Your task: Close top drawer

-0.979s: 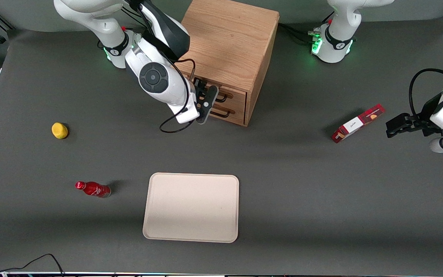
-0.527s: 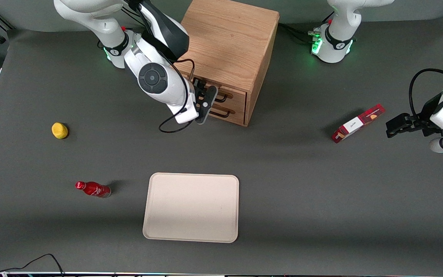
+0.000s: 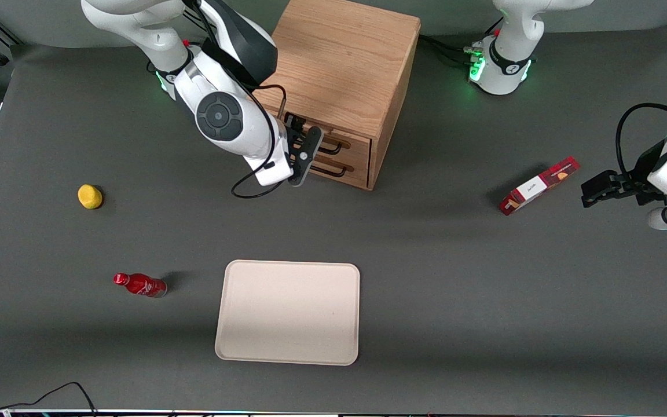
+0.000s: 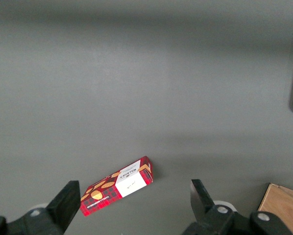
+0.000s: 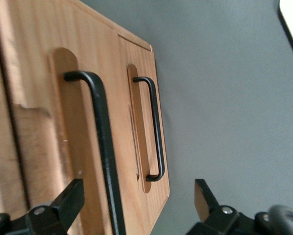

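On the dark desk [image 3: 455, 301] lie, in turn, a lemon [image 3: 90, 196], a red bottle [image 3: 140, 285] on its side and a beige tray [image 3: 288, 311]. The pincer [image 3: 304, 155] hangs just in front of the oak cabinet [image 3: 342, 75], fingers [image 5: 68, 203] spread and empty. The top drawer [image 3: 350, 146] sits pushed in, flush above the lower drawer [image 3: 354, 171]. A red snack box [image 3: 538, 185] lies toward the parked arm's end.

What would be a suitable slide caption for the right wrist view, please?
Open hand in front of the oak cabinet, straddling the top drawer handle.
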